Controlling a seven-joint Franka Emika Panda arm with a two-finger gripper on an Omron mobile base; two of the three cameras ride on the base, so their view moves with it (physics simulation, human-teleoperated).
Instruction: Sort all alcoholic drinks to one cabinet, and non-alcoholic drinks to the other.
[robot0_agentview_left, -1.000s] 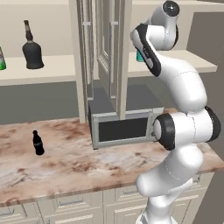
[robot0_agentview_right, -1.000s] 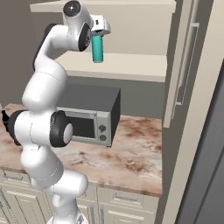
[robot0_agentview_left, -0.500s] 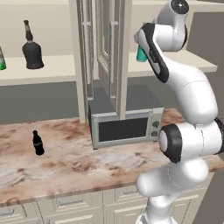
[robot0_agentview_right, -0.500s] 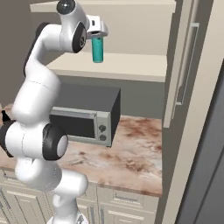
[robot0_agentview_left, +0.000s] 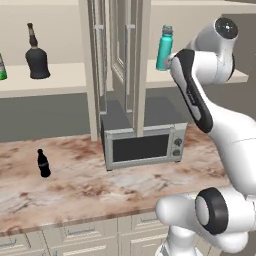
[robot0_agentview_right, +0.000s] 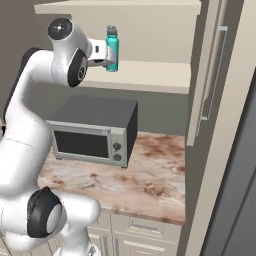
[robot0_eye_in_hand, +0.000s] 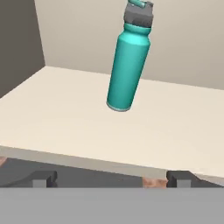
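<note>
Reaching high toward the right shelf (robot0_agentview_right: 150, 77), the arm holds its pincer (robot0_eye_in_hand: 111, 178) spread wide and empty, near the upright teal bottle (robot0_eye_in_hand: 129, 65).

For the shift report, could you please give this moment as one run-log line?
gripper: open, empty | teal cylindrical bottle with grey cap: upright on right cabinet shelf, released | small slim black cola bottle: on counter

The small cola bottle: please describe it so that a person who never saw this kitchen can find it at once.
Start at the microwave on the marble counter. To its left in the left base view, alone on the counter, stands the cola bottle. It is small, slim and black, lower than the squat black bottle on the shelf above.
</note>
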